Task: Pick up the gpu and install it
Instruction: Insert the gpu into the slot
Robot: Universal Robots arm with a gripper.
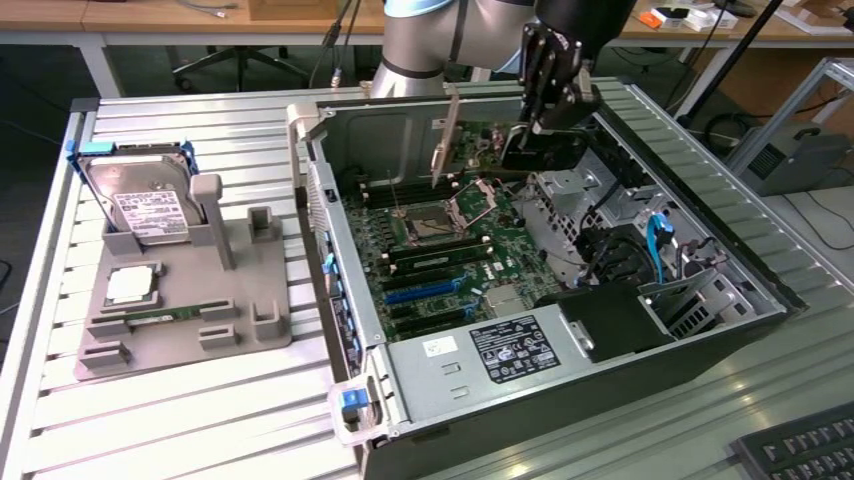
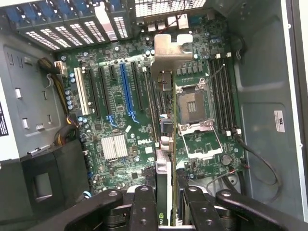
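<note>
gpu [image 2: 163,163] clamped between fingers [image 2: 143,211], over motherboard [image 2: 115,96]

White "DELL" lettering on the motherboard [image 2: 120,110]; print on the power supply label [image 1: 522,350] too small to read

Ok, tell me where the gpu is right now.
The gpu is clamped in the hand, over the motherboard of the open computer case, close to the CPU socket, near the exterior view's top.

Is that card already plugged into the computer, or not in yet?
Not in yet. The gpu is clamped edge-on in the gripper, hanging above the motherboard, with no slot holding it.
</note>
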